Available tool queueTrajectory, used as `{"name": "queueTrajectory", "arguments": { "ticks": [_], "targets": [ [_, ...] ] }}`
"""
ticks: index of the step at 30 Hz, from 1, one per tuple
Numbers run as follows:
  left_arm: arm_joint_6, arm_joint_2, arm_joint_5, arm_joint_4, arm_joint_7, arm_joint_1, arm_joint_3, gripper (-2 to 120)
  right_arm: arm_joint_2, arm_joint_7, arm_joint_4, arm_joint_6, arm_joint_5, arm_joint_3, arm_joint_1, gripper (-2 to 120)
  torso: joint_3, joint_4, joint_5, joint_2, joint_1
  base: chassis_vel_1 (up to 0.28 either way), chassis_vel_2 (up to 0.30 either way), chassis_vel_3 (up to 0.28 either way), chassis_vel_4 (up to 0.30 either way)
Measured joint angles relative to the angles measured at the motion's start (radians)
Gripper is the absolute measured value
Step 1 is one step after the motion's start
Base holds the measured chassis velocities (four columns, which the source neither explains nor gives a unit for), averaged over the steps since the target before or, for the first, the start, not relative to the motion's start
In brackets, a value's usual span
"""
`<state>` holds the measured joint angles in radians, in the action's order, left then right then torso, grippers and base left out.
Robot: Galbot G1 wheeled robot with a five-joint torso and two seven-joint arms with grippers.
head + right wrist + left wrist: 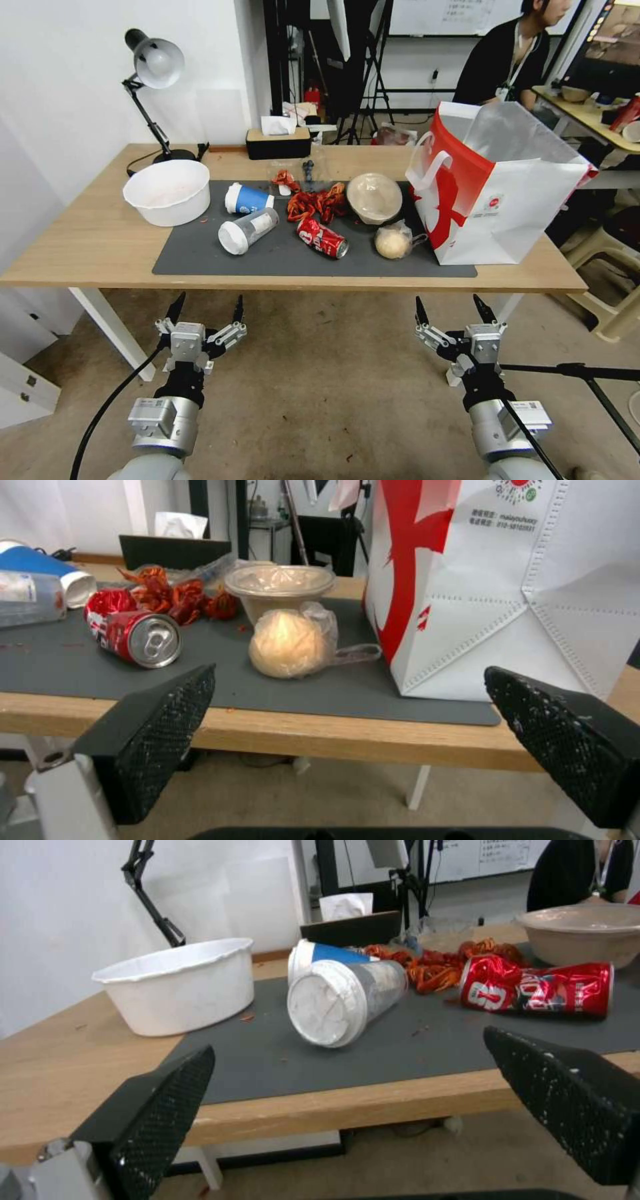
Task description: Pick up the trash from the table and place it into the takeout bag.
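Beyond the wide, empty right claw (347, 700), "010-5810" can be partly read under the takeout bag's (533, 580) logo.

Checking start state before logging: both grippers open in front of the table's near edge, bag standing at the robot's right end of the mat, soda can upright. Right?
Not quite: the crushed red soda can lies on its side on the mat, as the head view shows. The rest holds: left gripper and right gripper are open in front of the table edge, and the takeout bag stands at the right end.
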<state>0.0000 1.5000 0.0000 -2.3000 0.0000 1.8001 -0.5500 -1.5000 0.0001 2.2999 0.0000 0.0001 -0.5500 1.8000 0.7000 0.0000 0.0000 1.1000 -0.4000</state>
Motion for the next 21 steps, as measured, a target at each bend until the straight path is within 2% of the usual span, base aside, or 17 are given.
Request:
{"name": "queueTrajectory", "arguments": {
  "ticks": [21],
  "targets": [
    [0.000, 0.000, 0.000, 0.000, 0.000, 0.000, 0.000, 100, 0.000, 0.000, 0.000, 0.000, 0.000, 0.000, 0.000, 100, 0.000, 0.0000, 0.0000, 0.000, 0.000, 0.000, 0.000, 0.000, 0.000]
  ]
}}
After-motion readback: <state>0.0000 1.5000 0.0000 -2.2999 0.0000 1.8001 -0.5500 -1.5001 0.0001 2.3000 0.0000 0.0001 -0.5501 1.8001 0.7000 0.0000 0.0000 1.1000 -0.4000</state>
